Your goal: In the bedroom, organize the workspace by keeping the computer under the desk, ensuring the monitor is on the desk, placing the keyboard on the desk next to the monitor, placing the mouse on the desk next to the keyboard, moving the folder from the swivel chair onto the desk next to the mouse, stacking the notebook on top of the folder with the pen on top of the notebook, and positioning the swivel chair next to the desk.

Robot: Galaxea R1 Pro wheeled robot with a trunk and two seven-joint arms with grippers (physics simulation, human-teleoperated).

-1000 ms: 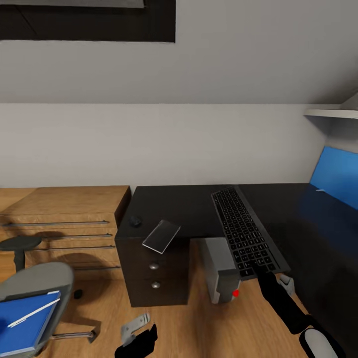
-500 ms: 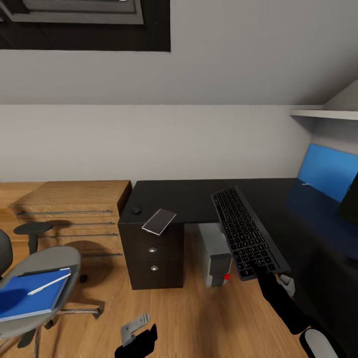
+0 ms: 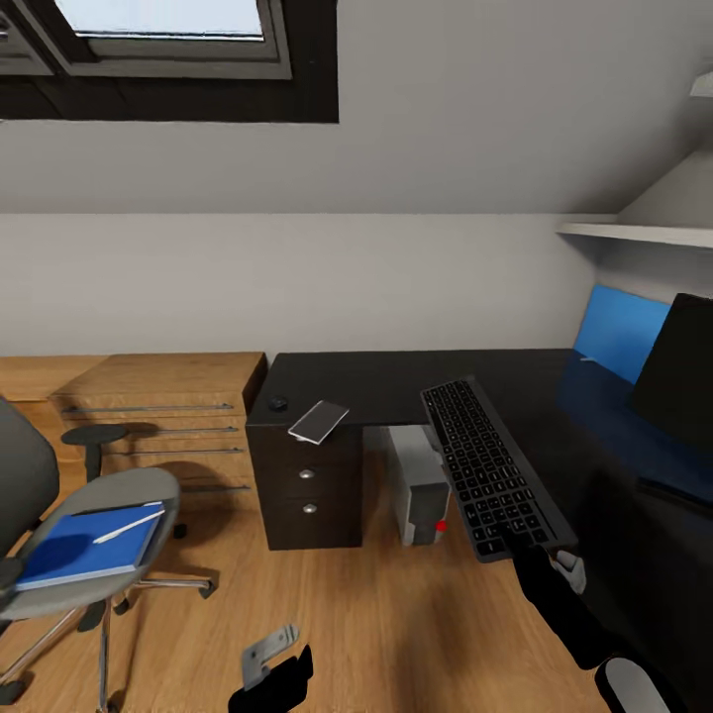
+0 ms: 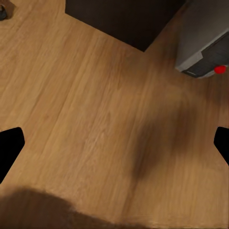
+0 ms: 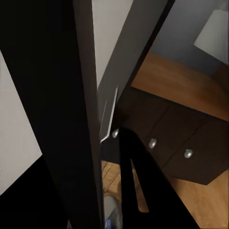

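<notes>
Glossy black desk (image 3: 396,381) carrying mouse (image 3: 278,403), notebook (image 3: 318,421), monitor (image 3: 681,381), wooden floor (image 3: 396,614) beneath

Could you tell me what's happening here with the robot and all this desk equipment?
The robot's right gripper is holding the keyboard by its near end, in the air in front of the desk. The left gripper hangs open and empty above the floor. The mouse and notebook lie on the desk's left corner, the computer stands underneath, and the monitor is at the right. The folder, with the pen on it, lies on the swivel chair.
</notes>
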